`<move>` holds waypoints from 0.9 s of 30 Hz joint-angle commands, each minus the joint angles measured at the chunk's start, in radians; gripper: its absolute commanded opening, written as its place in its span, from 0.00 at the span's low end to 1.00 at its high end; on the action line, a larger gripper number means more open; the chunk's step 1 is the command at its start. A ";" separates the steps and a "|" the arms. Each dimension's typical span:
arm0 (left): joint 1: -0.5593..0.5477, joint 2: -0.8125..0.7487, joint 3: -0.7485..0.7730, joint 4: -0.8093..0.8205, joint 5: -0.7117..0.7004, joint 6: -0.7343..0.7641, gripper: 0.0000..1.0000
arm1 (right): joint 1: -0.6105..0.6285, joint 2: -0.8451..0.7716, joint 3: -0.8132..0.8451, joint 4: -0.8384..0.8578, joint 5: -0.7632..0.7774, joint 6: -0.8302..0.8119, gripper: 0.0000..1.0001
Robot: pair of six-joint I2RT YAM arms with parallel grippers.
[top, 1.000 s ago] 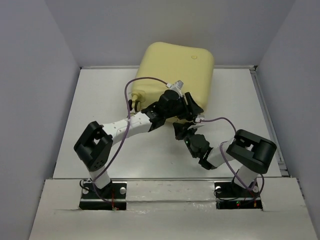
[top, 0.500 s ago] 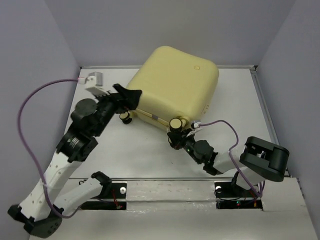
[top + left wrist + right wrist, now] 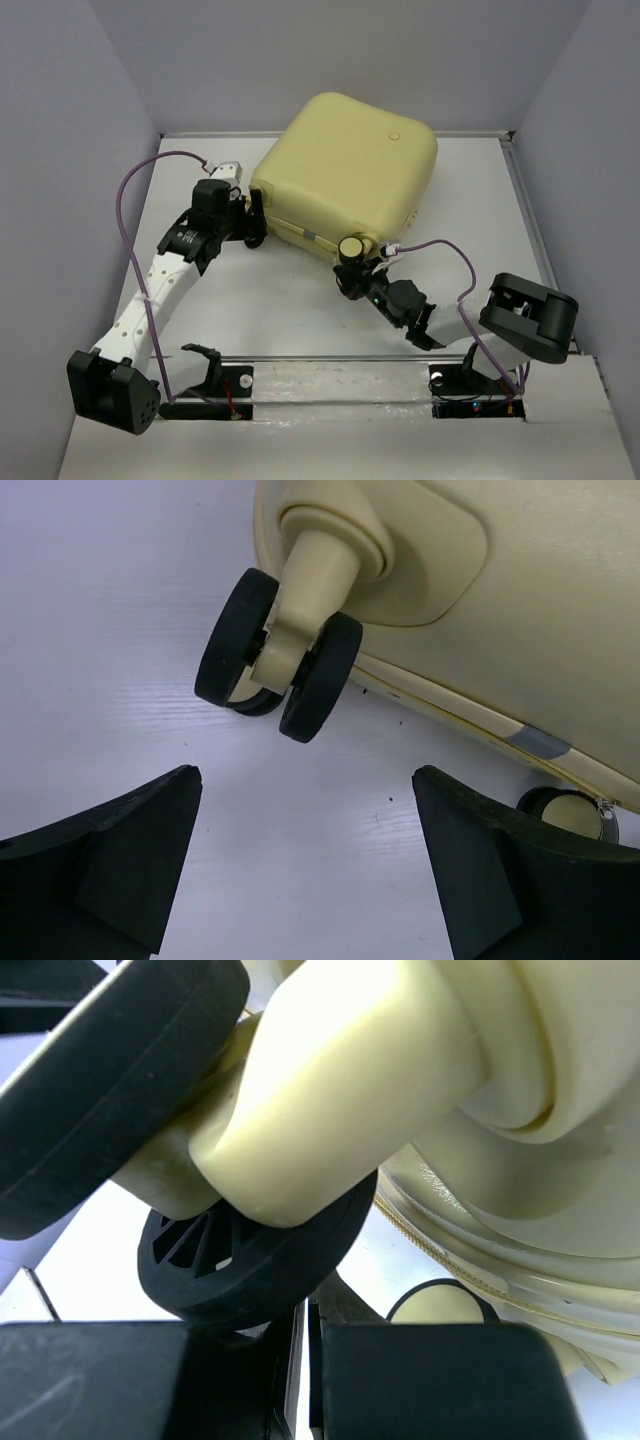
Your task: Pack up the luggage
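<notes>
The luggage point(image 3: 345, 165) is a pale-yellow hard-shell suitcase, closed, lying at the back middle of the table. My left gripper point(image 3: 248, 222) is at its left corner. In the left wrist view the gripper point(image 3: 305, 780) is open and empty, with a black-and-cream caster point(image 3: 280, 670) just ahead of the fingers. My right gripper point(image 3: 355, 280) is under the near caster point(image 3: 351, 247). In the right wrist view the gripper point(image 3: 306, 1315) is shut with only a thin slit between the fingers, and the caster's black wheel point(image 3: 240, 1250) sits right on top of them.
The white table point(image 3: 300, 310) has a raised rail along its right edge point(image 3: 530, 230) and grey walls on three sides. Purple cables loop from both arms. A second caster point(image 3: 560, 810) shows behind my left gripper's right finger.
The suitcase has turned and shifted a little. My left arm has swung from over its front edge out to the left and is now at the left caster. My right gripper stays at the near caster.
</notes>
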State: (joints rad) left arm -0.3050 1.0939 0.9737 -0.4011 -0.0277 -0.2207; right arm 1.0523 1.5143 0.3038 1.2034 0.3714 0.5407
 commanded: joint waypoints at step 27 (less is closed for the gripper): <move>-0.012 0.255 0.103 0.197 0.158 0.138 0.06 | -0.049 -0.081 -0.015 0.029 -0.204 0.041 0.07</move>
State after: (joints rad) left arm -0.2939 1.3663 1.0721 -0.3050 -0.0189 -0.0154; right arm 1.0229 1.5211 0.3077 1.2022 0.3084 0.5468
